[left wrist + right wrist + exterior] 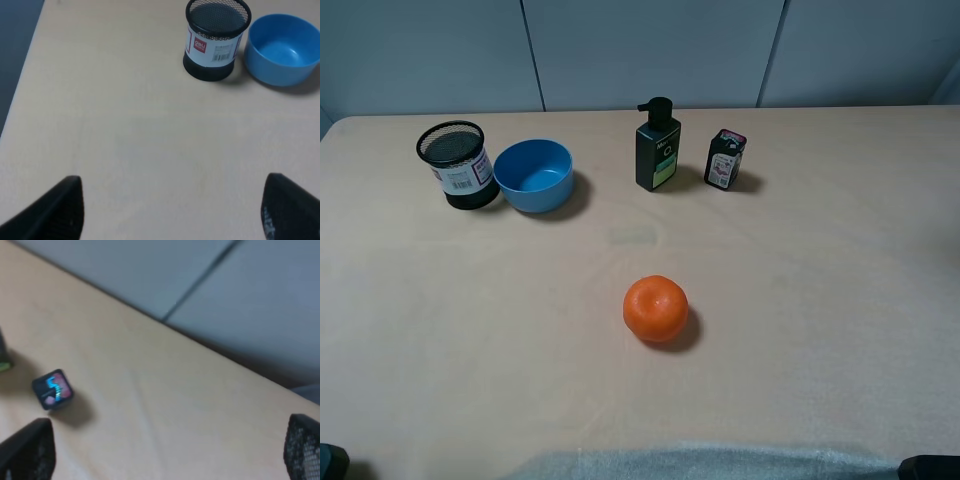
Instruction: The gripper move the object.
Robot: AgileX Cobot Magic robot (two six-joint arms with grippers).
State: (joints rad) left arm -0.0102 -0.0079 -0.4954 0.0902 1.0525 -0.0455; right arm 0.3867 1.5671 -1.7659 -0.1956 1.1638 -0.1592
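the right pincer hangs above the table with its two dark fingers spread far apart and nothing between them. the left pincer is likewise spread wide over bare table. in the high view the small black bottle stands upright in the upper middle of the frame, just right of the taller pump bottle and apart from it. a blue bowl and a mesh cup sit side by side at upper left. an orange lies alone at the centre.
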